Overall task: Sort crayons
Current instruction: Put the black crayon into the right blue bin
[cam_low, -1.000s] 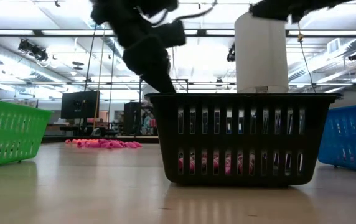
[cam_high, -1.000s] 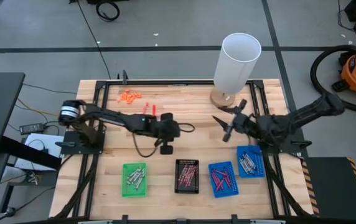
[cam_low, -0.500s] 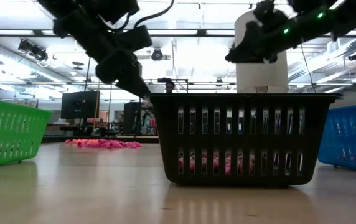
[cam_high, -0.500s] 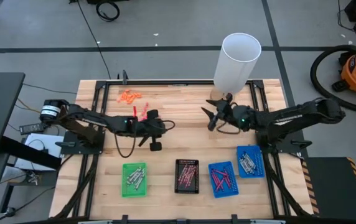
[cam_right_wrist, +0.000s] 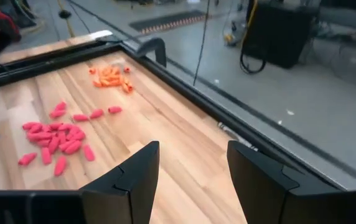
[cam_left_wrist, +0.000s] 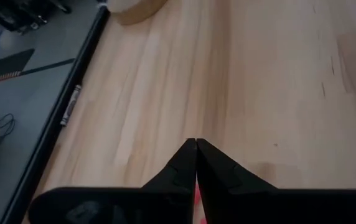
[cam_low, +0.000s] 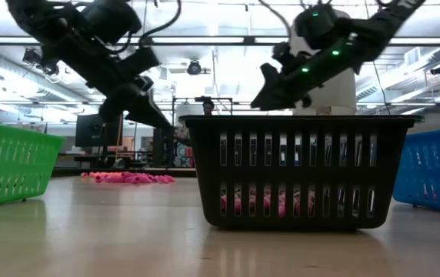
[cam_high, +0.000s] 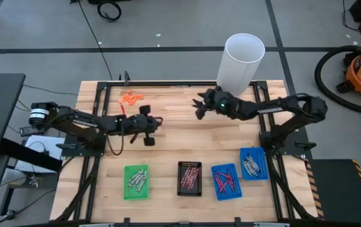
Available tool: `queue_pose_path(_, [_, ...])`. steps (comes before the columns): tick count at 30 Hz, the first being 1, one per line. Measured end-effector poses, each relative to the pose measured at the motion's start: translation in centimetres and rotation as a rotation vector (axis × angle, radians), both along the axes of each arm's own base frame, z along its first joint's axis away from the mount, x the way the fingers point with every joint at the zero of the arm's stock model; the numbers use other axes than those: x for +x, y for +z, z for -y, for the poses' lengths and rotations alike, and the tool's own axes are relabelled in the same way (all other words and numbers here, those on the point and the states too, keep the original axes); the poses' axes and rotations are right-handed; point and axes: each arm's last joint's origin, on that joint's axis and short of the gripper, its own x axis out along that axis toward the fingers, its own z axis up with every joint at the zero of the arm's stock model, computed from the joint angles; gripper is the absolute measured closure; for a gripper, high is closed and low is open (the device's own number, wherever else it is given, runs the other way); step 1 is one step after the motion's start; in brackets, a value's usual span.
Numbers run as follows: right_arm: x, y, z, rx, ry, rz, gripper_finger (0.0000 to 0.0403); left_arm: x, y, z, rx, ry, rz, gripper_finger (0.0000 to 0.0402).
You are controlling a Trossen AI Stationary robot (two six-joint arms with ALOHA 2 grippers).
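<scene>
Left tool (cam_high: pixel 147 124): closed, fingertips pressed together in the left wrist view (cam_left_wrist: pixel 195 149); a sliver of pink-red shows low between the fingers, but whether a crayon is gripped cannot be told. It is held over the left half of the tabletop (cam_high: pixel 187 135), just beside the pink crayons.
Right tool (cam_high: pixel 201 107): jaws spread wide, nothing between them in the right wrist view (cam_right_wrist: pixel 190 163); it is held above the far-middle of the tabletop, pointed toward the far left corner.
Pink crayons (cam_right_wrist: pixel 53 140): a loose scatter lies near the far edge, left of centre.
Orange crayons (cam_right_wrist: pixel 109 76): a small heap lies close to the far left corner, apart from the pink scatter.
Trays: green tray (cam_high: pixel 136 181), black tray (cam_high: pixel 189 178) and two blue trays (cam_high: pixel 226 181) (cam_high: pixel 253 164) are lined along the near edge, each with crayons already inside.
White cylinder (cam_high: pixel 240 62): stands at the far edge, right of centre.
Step in hand (judged): the right tool is being brought to the loose crayons for a pick.
Doing it well: one crayon at the rim of the scatter is to be singled out, the open jaws turned across its length, lowered until just touching the wood, then closed; the left arm is to be kept clear.
Change from earlier: the right tool is seen farther toward the far left than a second ago; the left tool is drawn back toward the left edge; both jaw states are unchanged.
</scene>
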Motion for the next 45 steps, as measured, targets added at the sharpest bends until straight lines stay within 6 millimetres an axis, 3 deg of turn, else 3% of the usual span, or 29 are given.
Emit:
queue_pose_path(7, [3.3, 1.3, 2.8, 0.110, -0.081, -0.115, 0.0204, -2.1, 0.1, 0.2, -0.080, 0.047, 0.118, 0.0384])
queue_pose_path(21, [6.8, -0.7, 8.3, 0.337, -0.183, -0.310, 0.0204, -2.4, 0.2, 0.2, -0.038, 0.024, 0.148, 0.0384])
queue_pose_path(29, [7.8, -1.3, 10.5, 0.424, -0.202, -0.382, 0.0204, -2.4, 0.2, 0.2, -0.011, 0.008, 0.140, 0.0384])
queue_pose_path(45, [7.4, -0.7, 12.2, 0.428, -0.209, -0.327, 0.0204, -2.3, 0.3, 0.2, -0.021, 0.014, 0.160, 0.0384])
